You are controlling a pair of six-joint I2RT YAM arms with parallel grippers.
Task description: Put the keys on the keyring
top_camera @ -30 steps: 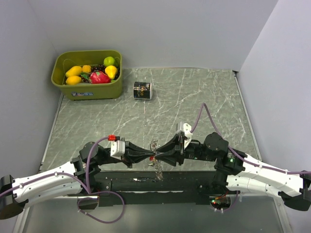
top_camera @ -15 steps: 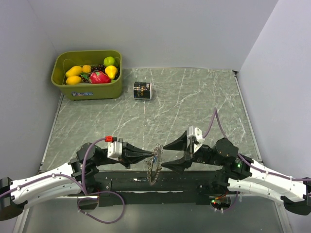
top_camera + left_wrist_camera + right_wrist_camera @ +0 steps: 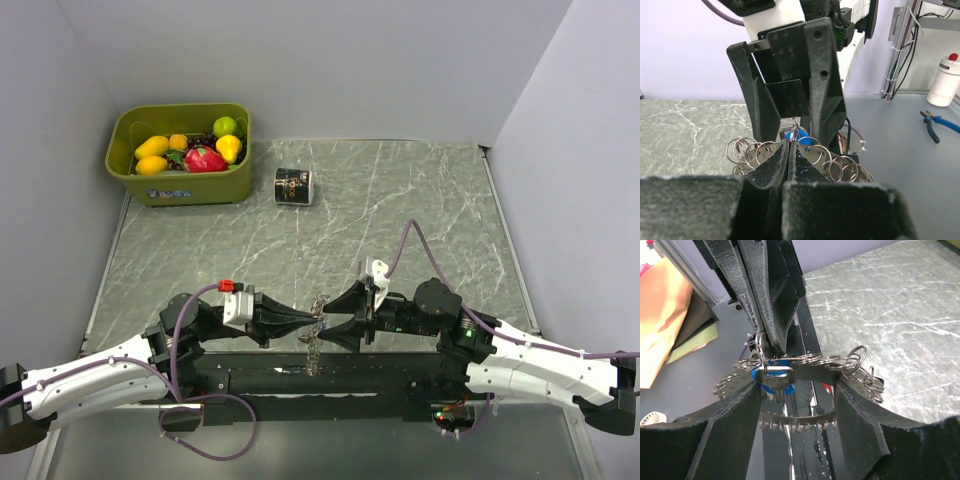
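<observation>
at the near edge of the table point(image 3: 400, 200), just ahead of the two arm bases, the left gripper point(image 3: 312, 321) and the right gripper point(image 3: 331, 320) meet nose to nose at the keyring point(image 3: 317, 345). the left gripper is clenched tight on the keyring's upper edge, its two fingers pressed flat together with no gap, and the ring hangs edge-on below them. seen from the left wrist, many small wire loops point(image 3: 742, 150) fan out on both sides of the closed fingers point(image 3: 775, 167), and a bit of blue shows right at their tips. the right gripper is released: its jaws stand apart, one on each side of the hanging ring, clamping nothing; whether they brush the ring i cannot tell. from the right wrist the keyring point(image 3: 805, 362) runs across the gap between that gripper's two fingers point(image 3: 735, 435), and a blue-headed key point(image 3: 776, 380) dangles from a small loop at the spot where the left gripper point(image 3: 765, 340) pinches the ring. far back on the left a green bin point(image 3: 180, 190) holds toy fruit point(image 3: 205, 158), and a small black can point(image 3: 293, 186) sits on the table just beside it, both well apart from the grippers
</observation>
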